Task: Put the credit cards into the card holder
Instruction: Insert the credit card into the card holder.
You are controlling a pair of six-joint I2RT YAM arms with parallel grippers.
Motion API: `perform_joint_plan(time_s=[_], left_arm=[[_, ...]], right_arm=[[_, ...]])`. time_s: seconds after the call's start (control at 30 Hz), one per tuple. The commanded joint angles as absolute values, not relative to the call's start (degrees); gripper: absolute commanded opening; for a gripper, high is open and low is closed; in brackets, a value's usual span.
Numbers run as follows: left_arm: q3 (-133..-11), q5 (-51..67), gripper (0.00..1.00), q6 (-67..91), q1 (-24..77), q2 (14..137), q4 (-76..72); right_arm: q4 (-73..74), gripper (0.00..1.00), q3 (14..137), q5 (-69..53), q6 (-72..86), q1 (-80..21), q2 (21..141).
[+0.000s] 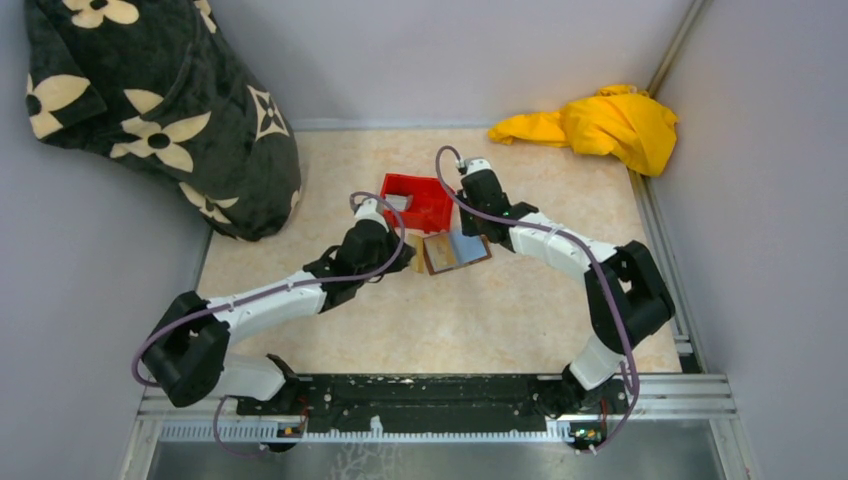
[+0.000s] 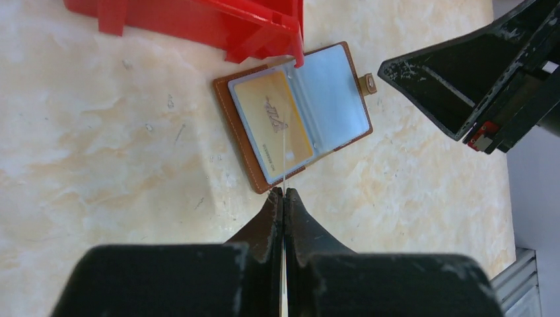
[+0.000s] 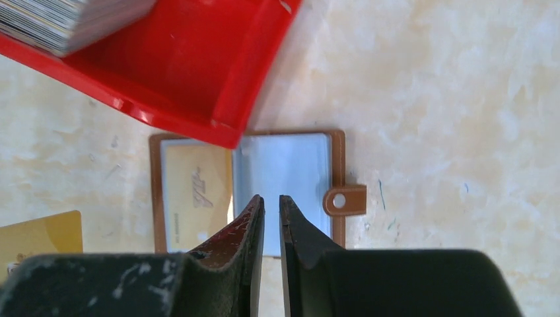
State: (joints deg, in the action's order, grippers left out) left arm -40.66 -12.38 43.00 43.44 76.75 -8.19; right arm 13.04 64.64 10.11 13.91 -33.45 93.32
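The brown card holder (image 1: 456, 250) lies open on the table just in front of the red bin (image 1: 432, 212). A gold card (image 2: 271, 119) sits in its left pocket and the right sleeve (image 3: 290, 158) is pale blue. My left gripper (image 2: 283, 193) is shut on a thin gold card (image 3: 39, 238), seen edge-on (image 2: 286, 152) over the holder's near-left edge. My right gripper (image 3: 271, 199) hovers over the right sleeve, its jaws nearly together with a narrow slit and nothing between them. A stack of grey-white cards (image 3: 66, 20) lies in the bin.
A yellow cloth (image 1: 600, 122) lies at the back right. A black flowered cushion (image 1: 160, 110) fills the back left corner. Grey walls close in the table on three sides. The bin's corner (image 2: 297, 46) overlaps the holder's top edge in the left wrist view.
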Motion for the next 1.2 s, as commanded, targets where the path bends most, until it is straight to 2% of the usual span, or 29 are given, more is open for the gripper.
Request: perform_joint_plan(time_s=[0.0, 0.33, 0.73, 1.17], left_arm=[[-40.08, -14.97, 0.00, 47.68, 44.97, 79.22, -14.15], [-41.06, -10.12, 0.00, 55.25, 45.00, 88.99, -23.14], [-41.57, -9.89, 0.00, 60.61, 44.91, 94.41, -27.09], [-42.75, -8.46, 0.00, 61.87, 44.55, 98.25, -30.64]], right_arm=[[10.54, 0.15, 61.93, 13.51, 17.14, -33.05, 90.09], [7.23, 0.17, 60.30, 11.64, 17.78, -29.60, 93.89], [7.33, 0.17, 71.77, 7.43, 13.88, -29.26, 107.46], [9.16, 0.16, 73.02, 6.90, 12.90, -29.08, 112.75]])
